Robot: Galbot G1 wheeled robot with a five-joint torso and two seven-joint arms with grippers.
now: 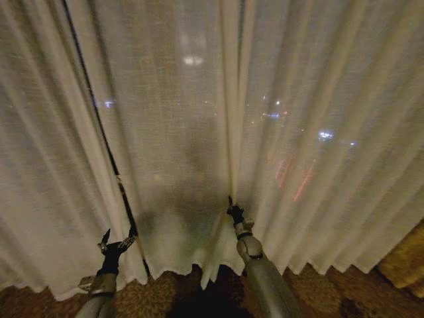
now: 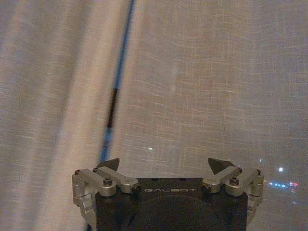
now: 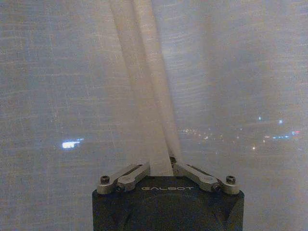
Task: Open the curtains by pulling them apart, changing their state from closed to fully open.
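Curtains (image 1: 199,119): closed, hanging to the carpeted floor (image 1: 179,291), their inner edges meeting at the dark slit on the left.
Dark slit (image 1: 99,126): slants down between the two panels.
Right hand (image 1: 232,211): pinching the middle fold's edge.
Left hand (image 1: 116,240): fingers spread, just beside the slit's lower part.

Floor: dark patterned carpet (image 1: 179,291), brown with lighter mottled figures, seen in the head view as a strip along the bottom. Hems of the sheer cream-white pleated curtains (image 1: 199,132) reach down to it; cannot tell if they touch. A thick golden-brown drape (image 1: 404,265) meets the carpet at the far right corner.
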